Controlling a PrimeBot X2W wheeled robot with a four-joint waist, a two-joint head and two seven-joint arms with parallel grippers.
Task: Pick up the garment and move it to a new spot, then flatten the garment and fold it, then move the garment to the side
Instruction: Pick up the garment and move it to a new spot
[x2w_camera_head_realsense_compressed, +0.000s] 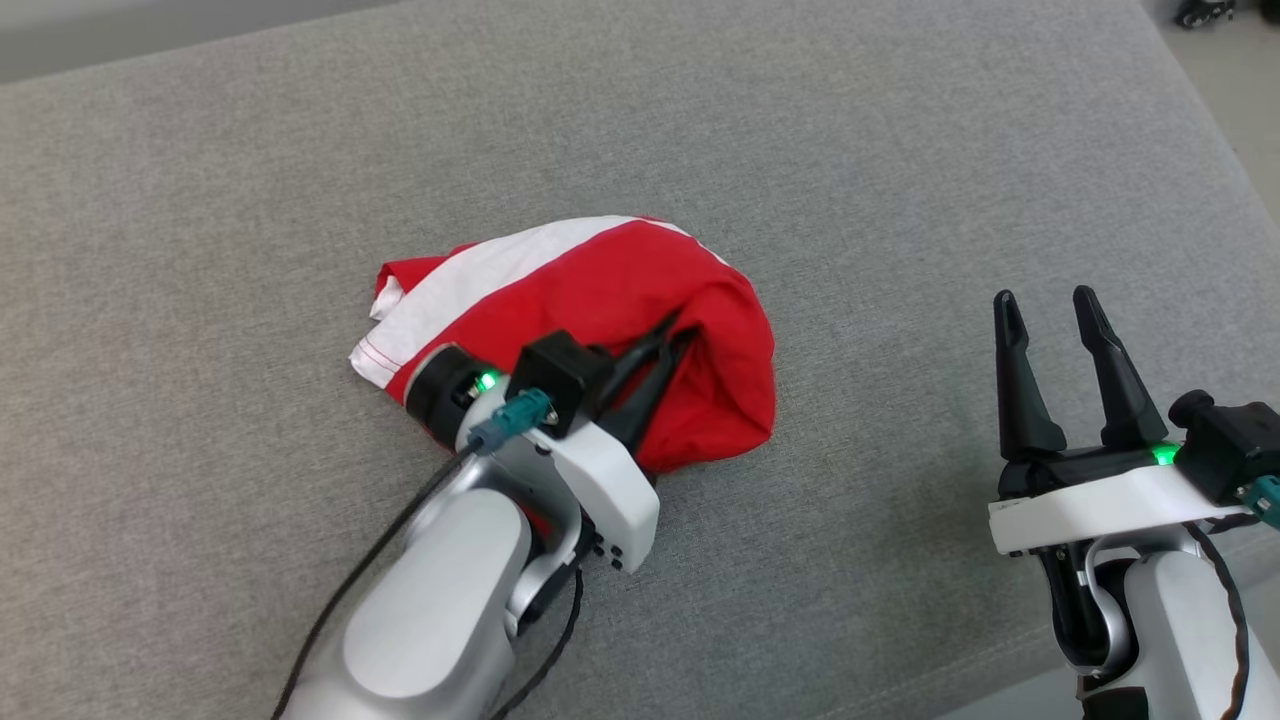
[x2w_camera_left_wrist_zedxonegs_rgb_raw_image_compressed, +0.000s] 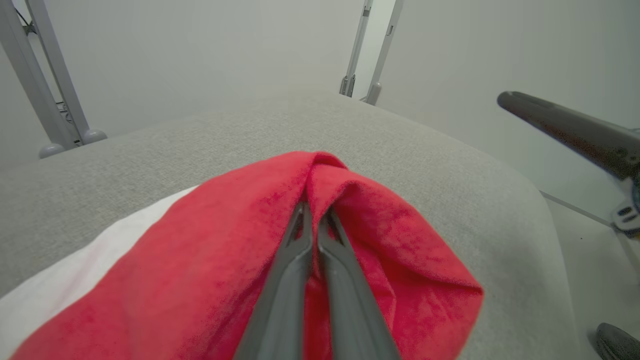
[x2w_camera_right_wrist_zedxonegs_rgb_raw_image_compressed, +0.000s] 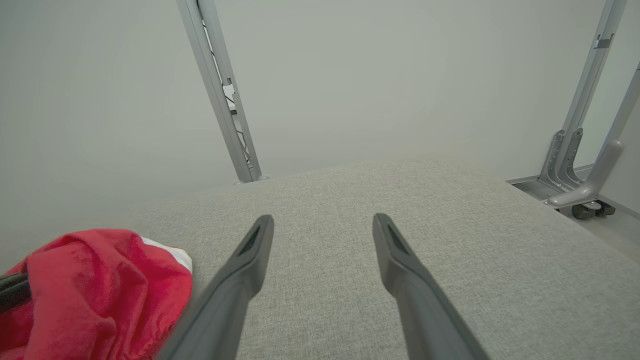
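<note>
The garment (x2w_camera_head_realsense_compressed: 600, 290) is red with a white band, bunched in a heap on the grey cushioned surface (x2w_camera_head_realsense_compressed: 900, 200). My left gripper (x2w_camera_head_realsense_compressed: 680, 335) is shut on a raised fold of its red cloth; in the left wrist view the two fingers press together with the garment (x2w_camera_left_wrist_zedxonegs_rgb_raw_image_compressed: 210, 250) pinched at the left gripper's tips (x2w_camera_left_wrist_zedxonegs_rgb_raw_image_compressed: 312, 207). My right gripper (x2w_camera_head_realsense_compressed: 1050, 310) stands open at the lower right, well apart from the garment, with nothing between its fingers. The right wrist view has the garment (x2w_camera_right_wrist_zedxonegs_rgb_raw_image_compressed: 100, 285) at its lower left and the open right gripper (x2w_camera_right_wrist_zedxonegs_rgb_raw_image_compressed: 322, 222) over bare fabric.
The grey surface ends in a rounded edge at the right (x2w_camera_head_realsense_compressed: 1230, 150). Metal frame legs (x2w_camera_right_wrist_zedxonegs_rgb_raw_image_compressed: 220, 95) stand behind its far side, and a wheeled base (x2w_camera_right_wrist_zedxonegs_rgb_raw_image_compressed: 585, 200) sits on the floor to the right. My right gripper's finger (x2w_camera_left_wrist_zedxonegs_rgb_raw_image_compressed: 565, 130) crosses the left wrist view's right side.
</note>
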